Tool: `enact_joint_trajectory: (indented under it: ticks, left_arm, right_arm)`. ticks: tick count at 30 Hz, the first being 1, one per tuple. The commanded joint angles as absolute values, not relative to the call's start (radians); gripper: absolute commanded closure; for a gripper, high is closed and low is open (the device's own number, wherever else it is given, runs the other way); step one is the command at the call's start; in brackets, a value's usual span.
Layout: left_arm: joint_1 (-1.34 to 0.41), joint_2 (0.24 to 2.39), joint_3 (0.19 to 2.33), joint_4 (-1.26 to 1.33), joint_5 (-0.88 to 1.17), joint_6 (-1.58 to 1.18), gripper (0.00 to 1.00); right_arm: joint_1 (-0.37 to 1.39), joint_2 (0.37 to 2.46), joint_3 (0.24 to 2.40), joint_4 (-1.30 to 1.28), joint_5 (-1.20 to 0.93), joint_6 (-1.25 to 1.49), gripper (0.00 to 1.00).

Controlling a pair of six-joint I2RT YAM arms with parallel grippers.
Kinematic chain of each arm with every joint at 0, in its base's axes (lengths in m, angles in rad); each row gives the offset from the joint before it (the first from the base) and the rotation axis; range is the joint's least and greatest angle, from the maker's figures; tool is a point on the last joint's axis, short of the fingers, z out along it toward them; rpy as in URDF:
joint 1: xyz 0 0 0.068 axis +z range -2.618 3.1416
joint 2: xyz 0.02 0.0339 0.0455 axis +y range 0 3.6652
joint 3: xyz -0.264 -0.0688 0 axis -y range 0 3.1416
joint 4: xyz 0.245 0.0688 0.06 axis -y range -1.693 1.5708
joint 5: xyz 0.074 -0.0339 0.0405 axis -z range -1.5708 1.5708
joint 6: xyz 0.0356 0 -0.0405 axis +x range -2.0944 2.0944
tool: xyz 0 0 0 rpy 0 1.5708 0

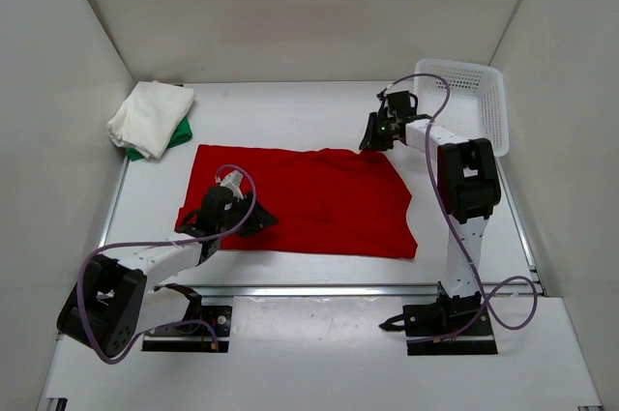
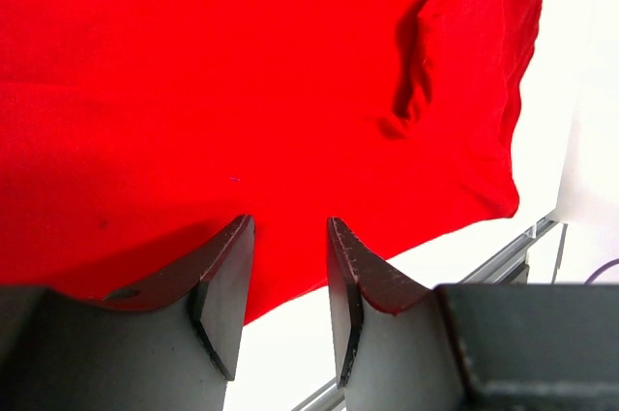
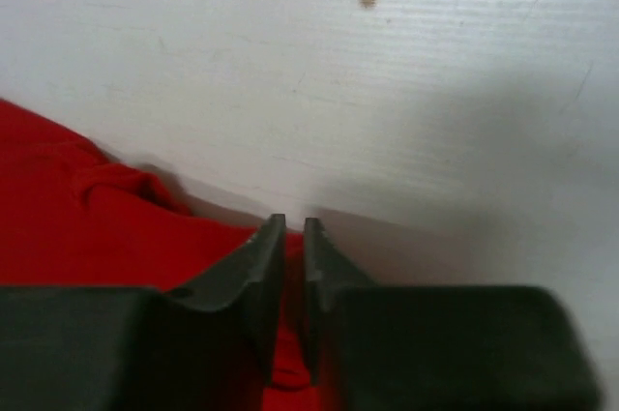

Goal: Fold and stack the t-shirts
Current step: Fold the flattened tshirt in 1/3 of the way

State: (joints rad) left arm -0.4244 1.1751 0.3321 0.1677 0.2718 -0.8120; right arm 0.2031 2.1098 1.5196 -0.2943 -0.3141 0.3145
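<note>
In the far left corner of the white desk [image 1: 290, 111] sits a soft off-white t-shirt [image 1: 147, 113] folded into a small square. It lies on top of a folded bright green t-shirt [image 1: 180, 134], and only a bit of the green one peeks out at the side.

Next comes the left gripper [image 1: 259, 220]. It hangs low over the near left edge of the big red cloth t-shirt [image 1: 319, 203]. In the left wrist view, its two dark fingers [image 2: 227, 276] are spread apart. Red cloth and a bit of white desk show in the gap, and nothing is held.

The red t-shirt lies spread out flat in the middle of the desk, with a few small wrinkles.

The right gripper [image 1: 370, 143] is down at the far right corner of the red t-shirt. Its fingers [image 3: 256, 276] are almost pressed together, and a little red cloth shows in the thin gap, so they are pinching the shirt's edge.

A white plastic mesh basket [image 1: 488, 92] stands in the far right corner, just behind the right arm.
</note>
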Motion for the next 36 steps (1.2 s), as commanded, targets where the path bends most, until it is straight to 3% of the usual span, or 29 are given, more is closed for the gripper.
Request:
enact_joint_trajectory:
  ticks: [1, 3, 12, 16, 20, 23, 26, 36]
  left_arm:
    - [-0.411, 1.158, 0.314, 0.196, 0.259, -0.811, 0.54]
    - [-0.414, 1.157, 0.302, 0.192, 0.264, -0.813, 0.54]
    - [-0.408, 1.169, 0.325, 0.198, 0.271, -0.804, 0.54]
    - [-0.417, 1.176, 0.322, 0.196, 0.273, -0.807, 0.55]
    - [-0.414, 1.166, 0.311, 0.192, 0.272, -0.799, 0.54]
    - [-0.408, 1.164, 0.302, 0.199, 0.278, -0.804, 0.54]
    - [-0.416, 1.172, 0.316, 0.195, 0.278, -0.807, 0.55]
    - [-0.419, 1.155, 0.305, 0.199, 0.265, -0.808, 0.53]
  right_arm:
    - [0.198, 2.039, 1.48, -0.146, -0.373, 0.344, 0.94]
    - [0.202, 2.01, 1.462, -0.124, -0.367, 0.342, 0.99]
    - [0.271, 1.653, 1.064, 0.144, -0.299, 0.296, 1.0]
    - [0.276, 1.534, 0.812, 0.235, -0.282, 0.372, 0.83]
    - [0.279, 1.474, 0.707, 0.158, -0.319, 0.381, 0.79]
    - [0.275, 1.437, 0.684, 0.115, -0.235, 0.397, 0.73]
    - [0.178, 1.419, 0.699, 0.204, -0.341, 0.469, 0.66]
    - [0.176, 1.641, 0.856, 0.209, -0.382, 0.488, 0.66]
